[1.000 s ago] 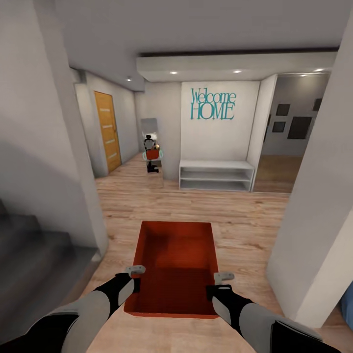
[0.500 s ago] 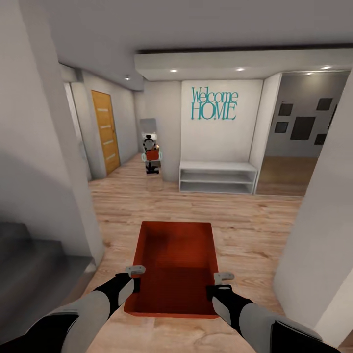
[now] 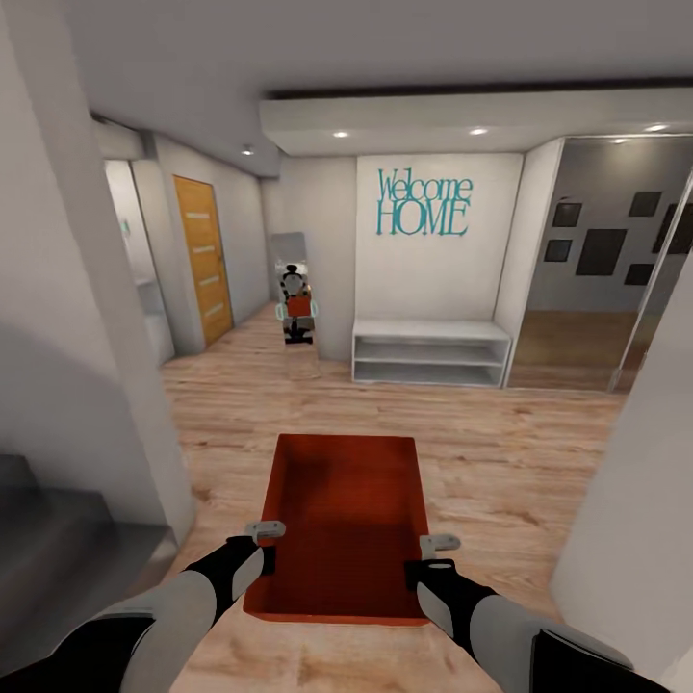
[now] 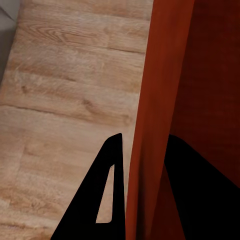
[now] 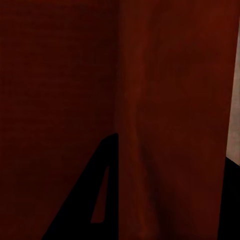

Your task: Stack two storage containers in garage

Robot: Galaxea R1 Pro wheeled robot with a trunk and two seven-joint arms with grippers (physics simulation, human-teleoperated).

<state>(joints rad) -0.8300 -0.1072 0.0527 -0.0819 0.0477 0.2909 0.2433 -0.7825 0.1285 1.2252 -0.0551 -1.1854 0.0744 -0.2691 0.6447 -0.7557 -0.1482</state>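
Observation:
One orange-red storage container [image 3: 342, 520] hangs open-topped and empty in front of me, above light wood plank flooring. My left gripper [image 3: 266, 551] is shut on its left wall and my right gripper [image 3: 431, 564] is shut on its right wall, both near the end closest to me. In the left wrist view the ribbed container wall [image 4: 160, 100] runs between the two black fingers of the left gripper [image 4: 145, 139]. The right gripper [image 5: 170, 150] clamps the container wall [image 5: 165, 75] the same way in the right wrist view. The second container, the garage and its concrete floor are out of view.
I face a hallway. A white low shelf [image 3: 430, 350] stands under a "Welcome HOME" wall [image 3: 423, 204]. A wooden door [image 3: 203, 260] and a mirror [image 3: 295, 289] are at far left. Grey stairs [image 3: 58, 539] and a wall corner [image 3: 115, 366] flank my left, a white wall [image 3: 635, 500] my right.
The whole picture has shifted: the camera has rolled forward, the side walls slide outward and more hallway shows. The container and both grippers keep the same place relative to me.

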